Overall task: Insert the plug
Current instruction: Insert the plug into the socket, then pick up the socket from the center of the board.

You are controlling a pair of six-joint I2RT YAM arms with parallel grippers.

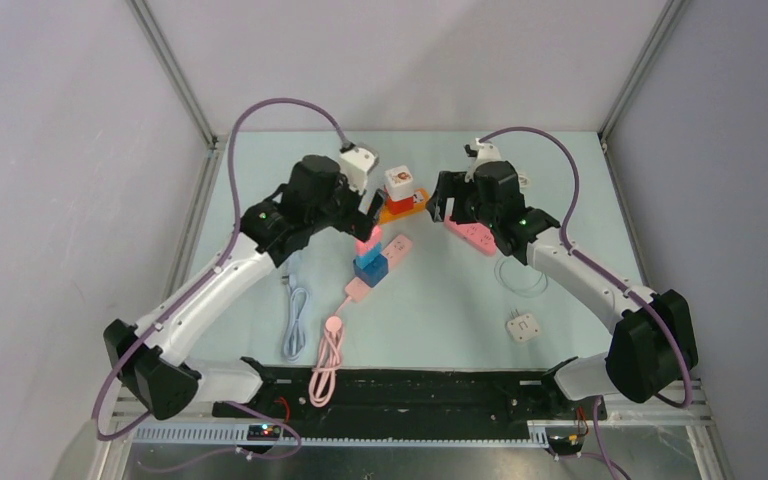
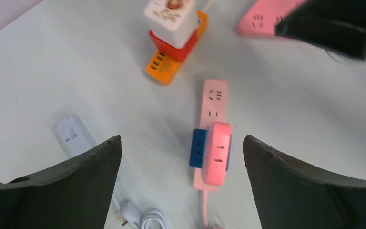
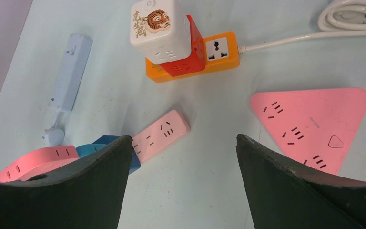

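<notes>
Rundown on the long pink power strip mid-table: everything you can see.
Slim rectangular pink power strip, matte-looking plastic, rounded corners, lying flat on the pale table mid-workspace. Two socket groups show on its free end. On the cord end sits a blue adapter with a rounded pink adapter stacked on it. A pink cord runs from that end to a coil near the arm bases. The left gripper hangs above, jaws open, touching nothing.

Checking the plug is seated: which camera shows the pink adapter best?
Left wrist: the pink adapter sits centred, unobstructed, on the blue adapter. Top external shows it small; right wrist shows it cut off by a finger.
</notes>
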